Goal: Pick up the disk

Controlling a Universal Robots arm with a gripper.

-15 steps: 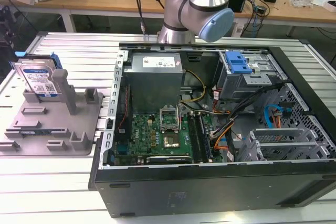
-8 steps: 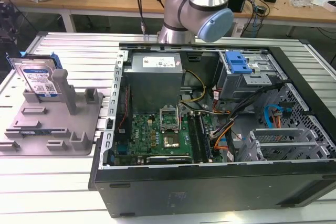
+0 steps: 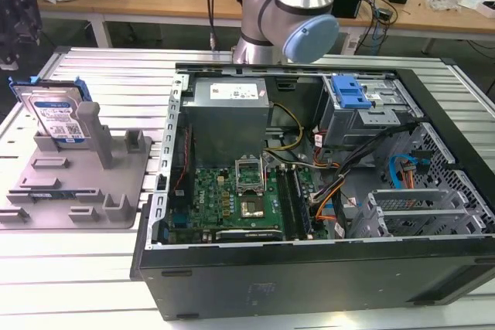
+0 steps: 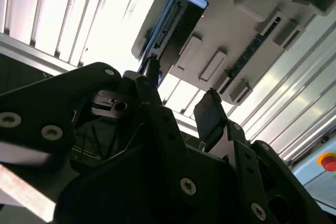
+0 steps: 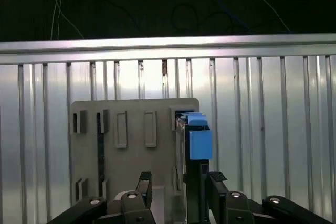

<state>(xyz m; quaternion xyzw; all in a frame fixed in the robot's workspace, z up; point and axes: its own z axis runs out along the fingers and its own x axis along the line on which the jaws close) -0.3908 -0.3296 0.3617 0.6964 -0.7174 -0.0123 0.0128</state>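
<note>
- The disk (image 3: 54, 113) stood on edge in a slot of the grey plastic holder (image 3: 116, 183), at the exterior view's left. Its white-and-blue label faced the camera, and blue rails ran along its edges.
- The holder rested on a slatted metal table (image 3: 77, 268).
- An open computer case (image 3: 325, 191) lay just beside the holder, toward the exterior view's right, with a green motherboard (image 3: 232, 199) showing inside.
- The robot arm's grey-and-blue joint (image 3: 290, 13) rose behind the case.
- In both wrist views the gripper (image 5: 181, 182) (image 4: 181, 95) hung over the holder with its black jaws spread wide and nothing held between them.
- In the first wrist view the disk (image 5: 198, 142) was seen edge-on, its blue end uppermost. It lined up with the gap between the jaws, closer to one finger (image 5: 218, 182) than to the other.
- No contact between a finger and the disk could be made out.
</note>
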